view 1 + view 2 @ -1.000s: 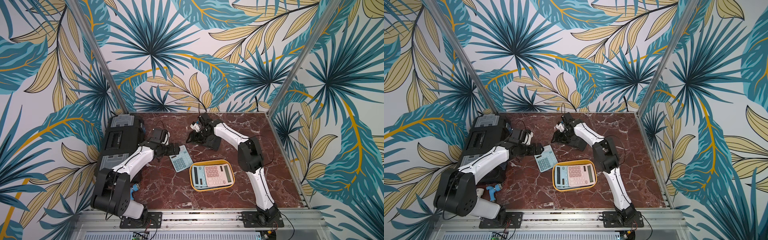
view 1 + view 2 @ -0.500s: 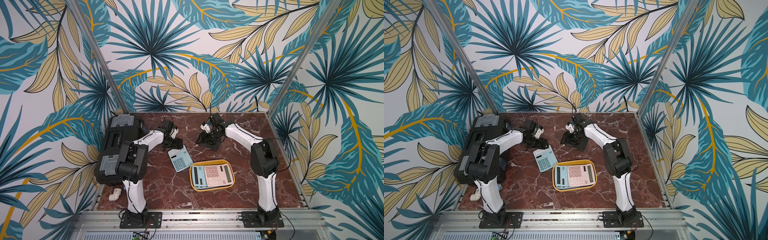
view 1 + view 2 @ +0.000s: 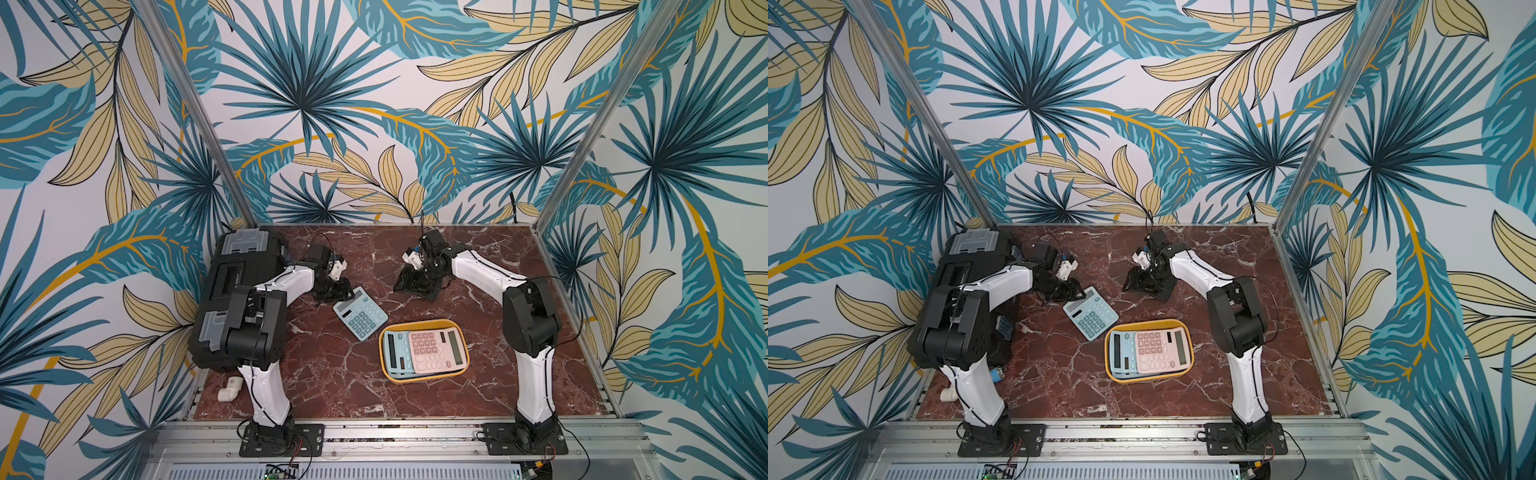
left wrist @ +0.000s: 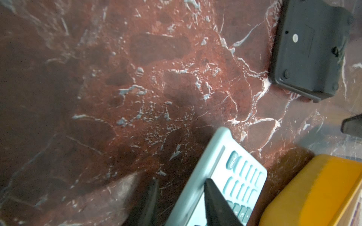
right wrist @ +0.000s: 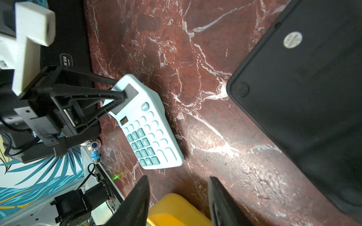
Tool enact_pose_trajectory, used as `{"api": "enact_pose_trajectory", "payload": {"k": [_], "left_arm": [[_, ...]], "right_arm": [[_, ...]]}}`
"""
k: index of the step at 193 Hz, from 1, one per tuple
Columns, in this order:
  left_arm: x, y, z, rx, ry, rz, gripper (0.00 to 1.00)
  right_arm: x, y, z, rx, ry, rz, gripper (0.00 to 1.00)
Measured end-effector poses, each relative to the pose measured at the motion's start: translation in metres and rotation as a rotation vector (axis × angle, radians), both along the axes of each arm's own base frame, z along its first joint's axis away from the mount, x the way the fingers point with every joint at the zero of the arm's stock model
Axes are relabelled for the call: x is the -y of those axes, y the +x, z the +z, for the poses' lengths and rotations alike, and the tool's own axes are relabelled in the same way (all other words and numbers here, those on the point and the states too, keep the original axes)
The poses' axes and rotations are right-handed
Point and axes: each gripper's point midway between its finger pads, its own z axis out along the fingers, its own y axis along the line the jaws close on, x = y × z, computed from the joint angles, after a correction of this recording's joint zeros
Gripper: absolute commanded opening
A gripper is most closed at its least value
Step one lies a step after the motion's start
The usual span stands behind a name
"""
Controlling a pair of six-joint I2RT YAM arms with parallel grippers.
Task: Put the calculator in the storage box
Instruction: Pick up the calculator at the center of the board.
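Right wrist view is clearest: left of the storage box (image 3: 419, 324), the left gripper (image 5: 121, 89) sets its fingers narrowly astride the display end of the calculator (image 5: 148, 125), which lies on the tabletop (image 3: 340, 374) just beside the box's far-left corner. Whether they pinch it I cannot tell, because the lower contact is hidden. A firm bite and a lift clear of the box wall seem wise, since a pink calculator (image 3: 434, 351) already overlies a blue one (image 3: 395, 349) inside. Beyond the box, the right gripper (image 5: 177, 197) hangs empty with its fingers spread, near a black slab (image 5: 303, 97) showing only its underside.

FREE: bare marble table (image 3: 340, 386) lower centre, upper middle | BLOCKED: black toolbox (image 3: 243, 266) left; blue calculator (image 3: 360, 313), yellow storage box (image 3: 424, 375) centre
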Motion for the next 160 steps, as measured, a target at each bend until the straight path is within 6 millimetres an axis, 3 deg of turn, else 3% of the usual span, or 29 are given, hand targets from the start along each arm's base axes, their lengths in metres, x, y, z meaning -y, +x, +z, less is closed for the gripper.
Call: {"api": "enact_pose_trajectory", "payload": {"k": [38,81,110,121,160], "left_arm": [[0.004,-0.003,0.006,0.007,-0.098,0.002,0.12],[-0.006,-0.007,0.016,0.014,-0.133,0.047,0.01],[-0.009,-0.005,0.034,0.051,-0.144,0.073,0.0],[-0.01,-0.003,0.043,0.071,-0.15,0.082,0.0],[-0.01,-0.002,0.064,0.104,-0.185,0.136,0.0]], "right_arm": [[0.001,-0.001,-0.002,-0.001,0.0,0.0,0.54],[0.001,-0.002,0.004,0.011,0.005,0.0,0.57],[0.002,-0.003,0.01,0.025,0.011,-0.001,0.79],[0.002,-0.004,0.014,0.026,0.016,-0.011,0.99],[0.005,-0.008,0.033,0.065,0.038,-0.021,0.99]]}}
